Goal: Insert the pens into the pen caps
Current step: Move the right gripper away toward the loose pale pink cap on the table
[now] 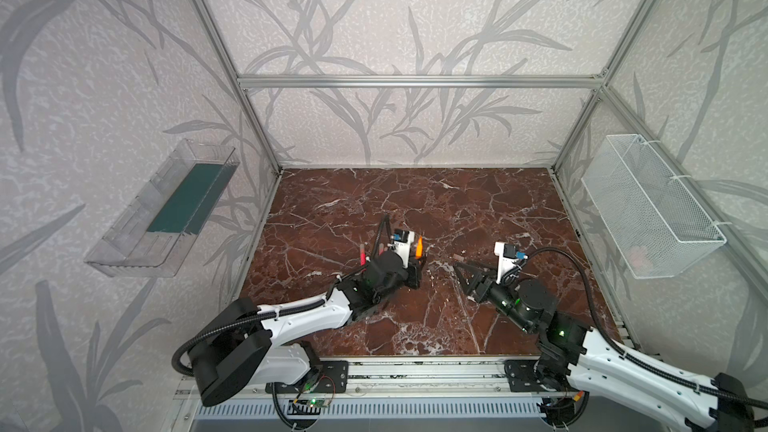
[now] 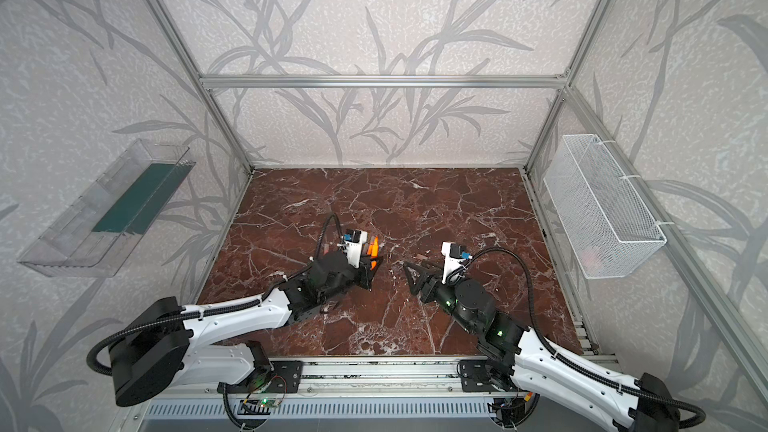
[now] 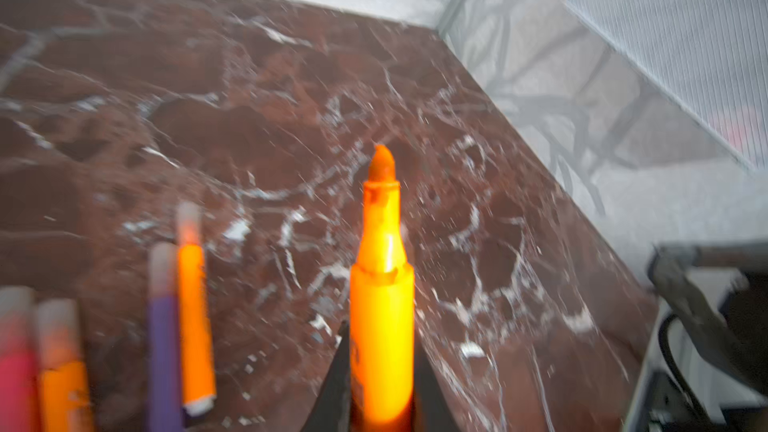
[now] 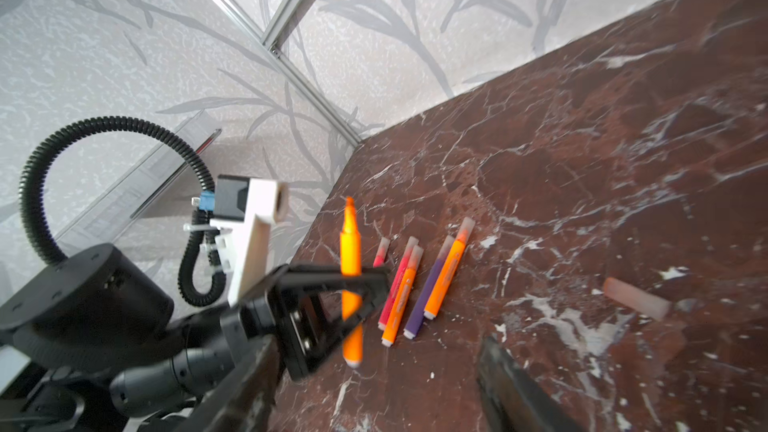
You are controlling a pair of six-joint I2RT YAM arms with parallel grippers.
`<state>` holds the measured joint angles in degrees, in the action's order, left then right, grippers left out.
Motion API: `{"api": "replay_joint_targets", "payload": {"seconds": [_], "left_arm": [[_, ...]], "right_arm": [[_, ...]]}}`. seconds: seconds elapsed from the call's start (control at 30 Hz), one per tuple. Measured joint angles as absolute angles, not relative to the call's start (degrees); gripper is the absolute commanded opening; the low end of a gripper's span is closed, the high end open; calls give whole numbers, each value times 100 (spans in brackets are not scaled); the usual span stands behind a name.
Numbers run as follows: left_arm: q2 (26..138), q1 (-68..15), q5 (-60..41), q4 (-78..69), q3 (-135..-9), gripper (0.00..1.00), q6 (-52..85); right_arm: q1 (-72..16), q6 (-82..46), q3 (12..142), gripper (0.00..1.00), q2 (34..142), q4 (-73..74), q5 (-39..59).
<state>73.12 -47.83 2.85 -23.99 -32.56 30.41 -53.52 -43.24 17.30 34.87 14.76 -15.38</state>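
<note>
Plenty of open marble table (image 1: 415,201) toward the upper edge. Left gripper (image 1: 420,260) pinches an uncapped orange pen (image 1: 419,245) tip-up, centre frame. Right gripper (image 1: 460,273) gapes wide, empty, with a loose pen cap (image 4: 636,303) lying near.

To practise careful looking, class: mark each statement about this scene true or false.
1. The left gripper holds an orange pen with its tip bare. True.
2. The right gripper is clamped on a cap. False: its jaws stand open; a loose cap lies on the table.
3. The pens lying on the table all wear caps. True.
4. The purple pen is held in a gripper. False: it lies on the table among the others.
</note>
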Motion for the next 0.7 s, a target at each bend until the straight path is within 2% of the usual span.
{"api": "replay_joint_targets", "payload": {"seconds": [0.17, 0.3, 0.4, 0.7], "left_arm": [[7301, -4289, -189, -2917, -3426, 0, 2950], [7347, -4289, -1186, -4158, -2670, 0, 2971], [7380, -4289, -1857, -4499, -2366, 0, 3000], [7356, -4296, -2547, -5199, -2344, 0, 2958]], "right_arm": [[-5345, -4241, 1678, 76, 3605, 902, -2023], [-5275, -4263, 1525, 76, 3957, 707, -2161], [-5238, -4333, 1376, 76, 4204, 714, -2191], [-5107, -4657, 1208, 76, 5398, 1389, -2134]]}}
